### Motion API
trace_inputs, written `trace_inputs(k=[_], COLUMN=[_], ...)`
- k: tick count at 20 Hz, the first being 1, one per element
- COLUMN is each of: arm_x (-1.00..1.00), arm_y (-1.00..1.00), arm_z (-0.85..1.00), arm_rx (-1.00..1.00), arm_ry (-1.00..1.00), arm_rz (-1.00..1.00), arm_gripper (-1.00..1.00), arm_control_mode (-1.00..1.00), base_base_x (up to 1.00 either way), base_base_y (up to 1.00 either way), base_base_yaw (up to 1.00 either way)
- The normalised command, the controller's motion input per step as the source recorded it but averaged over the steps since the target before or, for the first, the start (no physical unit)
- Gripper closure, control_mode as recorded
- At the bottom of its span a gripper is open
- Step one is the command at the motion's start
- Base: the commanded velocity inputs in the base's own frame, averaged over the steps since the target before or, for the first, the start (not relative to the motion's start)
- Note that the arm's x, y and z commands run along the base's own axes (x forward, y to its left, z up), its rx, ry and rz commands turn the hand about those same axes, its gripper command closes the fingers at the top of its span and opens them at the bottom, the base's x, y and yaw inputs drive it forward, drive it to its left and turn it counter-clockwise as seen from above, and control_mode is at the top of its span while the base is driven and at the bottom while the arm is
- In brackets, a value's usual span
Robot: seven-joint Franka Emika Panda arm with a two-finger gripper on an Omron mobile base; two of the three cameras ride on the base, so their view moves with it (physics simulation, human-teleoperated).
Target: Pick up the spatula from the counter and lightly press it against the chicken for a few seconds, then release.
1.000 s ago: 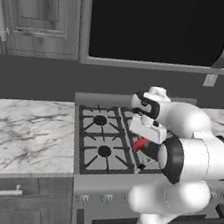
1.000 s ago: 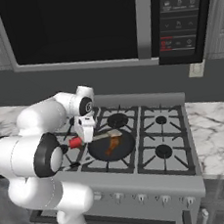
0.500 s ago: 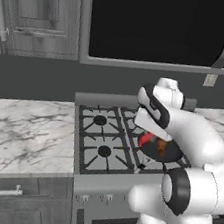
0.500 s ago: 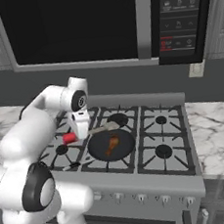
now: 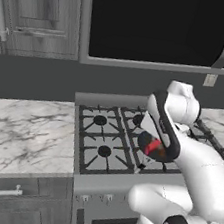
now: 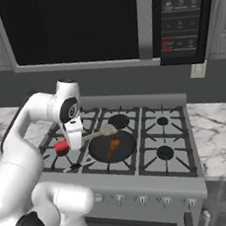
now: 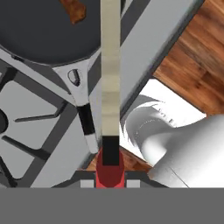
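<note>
My gripper (image 6: 74,135) is shut on the spatula (image 6: 95,135), just left of the dark pan (image 6: 112,149) on the stove's front middle burner. The red handle end (image 6: 61,146) sticks out to the left, and the pale blade reaches over the pan's rim. A brown piece of chicken (image 6: 113,145) lies in the pan, apart from the blade. In the hand view the beige spatula (image 7: 110,65) runs up from my gripper (image 7: 110,182) toward the pan (image 7: 39,39), with the chicken (image 7: 74,8) at the top edge. In the left base view, the red handle (image 5: 152,148) peeks out from behind my arm.
The gas stove (image 6: 161,129) has raised black grates and a row of knobs along its front. Marble counters (image 5: 25,132) lie on both sides. A microwave (image 6: 124,19) hangs above the stove. The pan's handle (image 7: 85,118) points toward the stove's front edge.
My arm has swung its elbow round and straightened up. The hand stays beside the pan with the spatula held, its blade now at the pan's rim.
</note>
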Motion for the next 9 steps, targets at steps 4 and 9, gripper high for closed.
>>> trace_inputs(k=[4, 9], arm_x=[-0.53, -0.54], arm_y=[0.00, 0.00], arm_z=[0.48, 0.44], arm_rx=[0.00, 0.00], arm_ry=[-0.12, -0.11], arm_rz=[0.01, 0.02], arm_gripper=[1.00, 1.00], arm_control_mode=[-1.00, -1.00], base_base_x=[0.00, 0.00], base_base_y=[0.00, 0.00], base_base_yaw=[0.00, 0.00])
